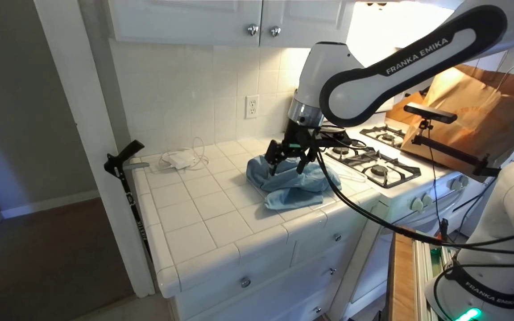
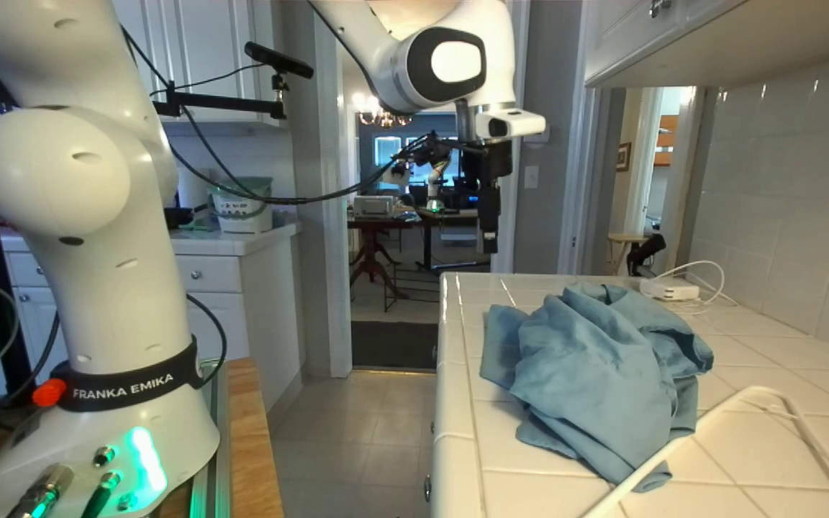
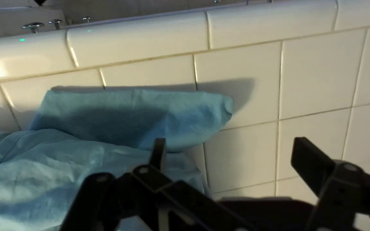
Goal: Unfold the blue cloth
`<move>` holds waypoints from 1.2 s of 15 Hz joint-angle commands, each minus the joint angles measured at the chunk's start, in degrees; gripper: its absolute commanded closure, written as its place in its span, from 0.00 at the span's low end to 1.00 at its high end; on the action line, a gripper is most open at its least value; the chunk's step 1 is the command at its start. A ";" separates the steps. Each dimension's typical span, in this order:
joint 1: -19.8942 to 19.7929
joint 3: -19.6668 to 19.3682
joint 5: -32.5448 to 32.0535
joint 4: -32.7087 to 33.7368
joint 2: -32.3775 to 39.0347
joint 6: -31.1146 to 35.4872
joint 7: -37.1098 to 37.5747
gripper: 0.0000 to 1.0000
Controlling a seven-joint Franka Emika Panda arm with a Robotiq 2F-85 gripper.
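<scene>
Reading "FRANKA EMIKA" on the arm (image 1: 359,96), saw empty claw (image 3: 230,150) spread wide, clear of blue cloth (image 2: 601,374) crumpled on the tabletop (image 1: 208,205); spotted paper bag (image 1: 480,116) in an exterior view only.

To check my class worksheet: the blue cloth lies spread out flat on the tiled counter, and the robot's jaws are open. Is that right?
Not quite: the blue cloth isn't flat; it lies bunched in folds, as both exterior views show. It is on the tiled counter, and the jaws are open.
</scene>
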 commanded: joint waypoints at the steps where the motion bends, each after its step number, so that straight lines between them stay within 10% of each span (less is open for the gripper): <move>1: 0.22 -0.15 0.15 3.29 6.63 3.44 9.28 0.00; 12: 3.00 -1.72 1.44 5.76 11.26 0.53 11.92 0.00; 18: 4.53 -2.14 1.87 6.74 15.75 6.23 26.84 0.00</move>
